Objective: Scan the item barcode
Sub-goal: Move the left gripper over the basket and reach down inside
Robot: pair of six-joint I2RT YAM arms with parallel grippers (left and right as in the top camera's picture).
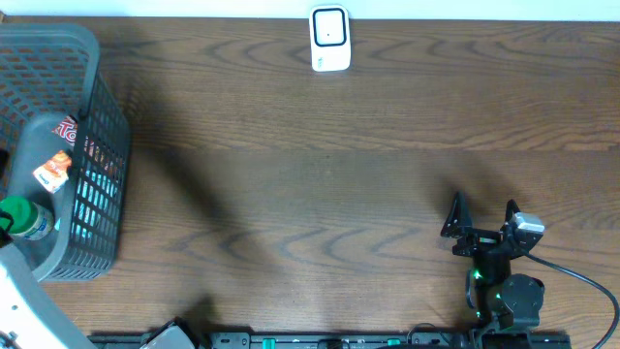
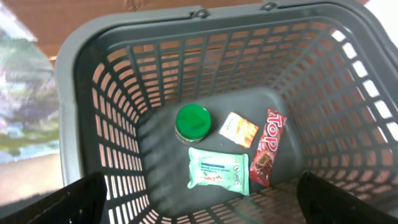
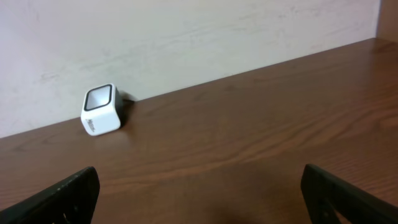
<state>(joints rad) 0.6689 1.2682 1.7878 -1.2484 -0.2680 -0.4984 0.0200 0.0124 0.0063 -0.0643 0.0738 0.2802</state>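
Left end effector (image 2: 199, 208) above basket (image 2: 81, 87), fingers wide apart, empty. On basket floor: green-lid jar (image 2: 193, 121), orange sachet (image 2: 239, 129), wipes pack (image 2: 219, 168), red Top bar (image 2: 267, 148), none gripped. Right end effector (image 1: 482, 208) well right of basket, over surface (image 1: 320, 194), fingers apart, empty. Scanner (image 1: 329, 39) well right of basket, at far edge of surface

A dark brown wood grain is being shown by the bench (image 1: 339, 174). The scanner (image 1: 329, 39) is being seen in white with a dark window. Grey latticework is being shown by the basket (image 2: 93, 93). A green lid (image 2: 193, 119), an orange-and-white sachet (image 2: 239, 129), a mint pack (image 2: 219, 168) and a red bar (image 2: 267, 148) with white lettering are being displayed.
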